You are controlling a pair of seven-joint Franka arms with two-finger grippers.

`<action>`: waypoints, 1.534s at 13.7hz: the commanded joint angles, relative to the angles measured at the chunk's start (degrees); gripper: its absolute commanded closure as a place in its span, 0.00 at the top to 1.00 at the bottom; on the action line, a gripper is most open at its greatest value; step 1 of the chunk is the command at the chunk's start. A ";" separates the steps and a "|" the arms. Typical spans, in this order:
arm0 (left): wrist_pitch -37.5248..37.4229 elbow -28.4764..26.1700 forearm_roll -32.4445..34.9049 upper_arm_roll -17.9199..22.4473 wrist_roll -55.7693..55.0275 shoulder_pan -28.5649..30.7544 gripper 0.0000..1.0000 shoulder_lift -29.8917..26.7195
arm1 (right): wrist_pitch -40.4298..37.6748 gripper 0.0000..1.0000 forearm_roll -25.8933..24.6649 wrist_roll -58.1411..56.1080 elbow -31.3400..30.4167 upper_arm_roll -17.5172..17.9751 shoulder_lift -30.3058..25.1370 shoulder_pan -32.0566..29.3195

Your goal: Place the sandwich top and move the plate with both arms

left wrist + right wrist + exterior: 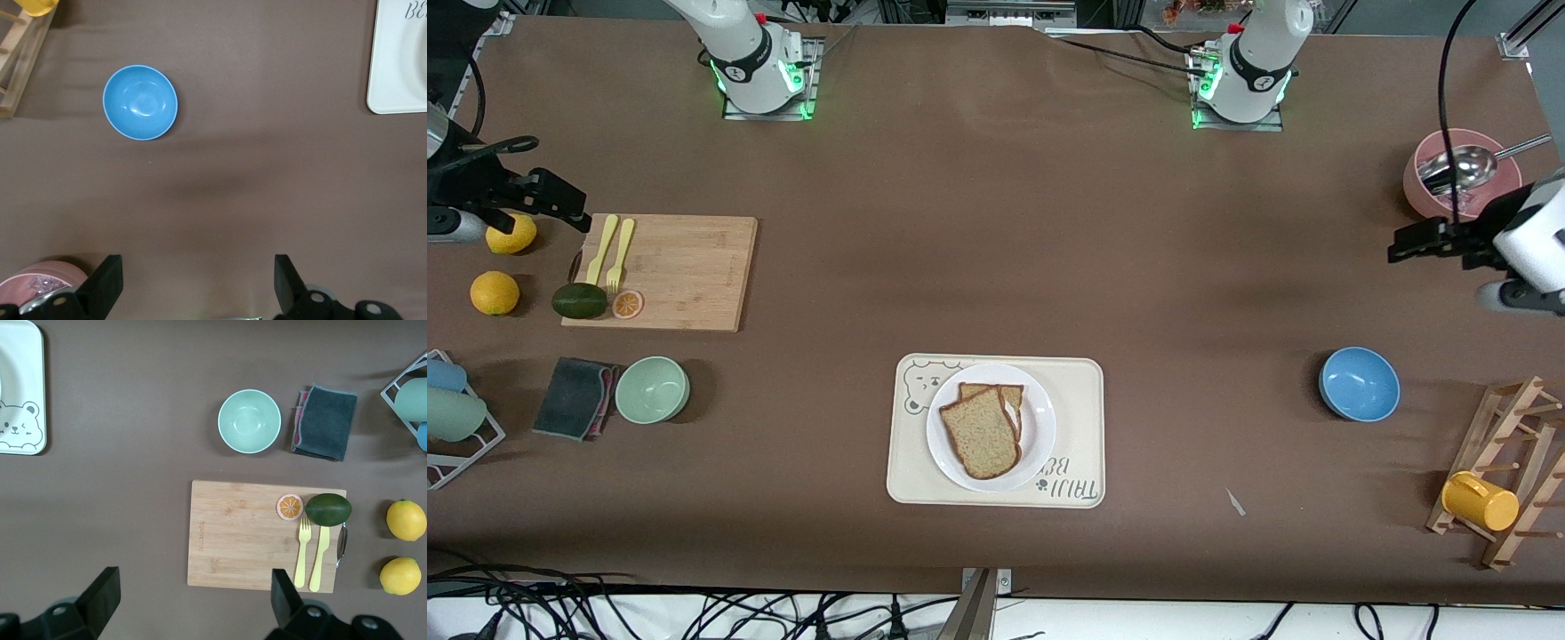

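The brown table (996, 222) carries a cream bear-print tray (1083, 427) near the front camera. Toward the right arm's end lie a bamboo cutting board (685, 276), two lemons (495, 292) beside it, a green bowl (652, 389) and a dark folded cloth (574, 397). Toward the left arm's end sit a blue bowl (1359, 384), a pink bowl (1423, 182) (spoon inside) and a wooden rack (1507, 462)
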 commanded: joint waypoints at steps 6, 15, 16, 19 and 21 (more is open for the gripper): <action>-0.94 1.87 2.29 12.35 -1.34 -12.70 1.00 -6.11 | -0.34 1.00 -0.03 0.23 -0.20 0.83 -0.46 -0.78; -1.56 1.51 1.67 12.29 2.43 -12.38 1.00 -8.06 | -0.25 1.00 -0.38 0.15 -0.11 0.83 -0.19 -0.69; -1.56 1.42 1.67 12.20 2.44 -12.55 1.00 -7.97 | -0.33 1.00 -0.38 0.15 -0.11 0.83 -0.19 -0.69; -0.77 1.86 1.58 12.11 2.44 -13.17 1.00 -7.53 | -0.34 1.00 -0.38 0.15 -0.20 0.83 -0.19 -0.78; 0.46 1.60 1.49 11.94 2.35 -13.35 1.00 -7.27 | -0.34 1.00 -0.38 0.15 -0.20 0.83 -0.10 -0.78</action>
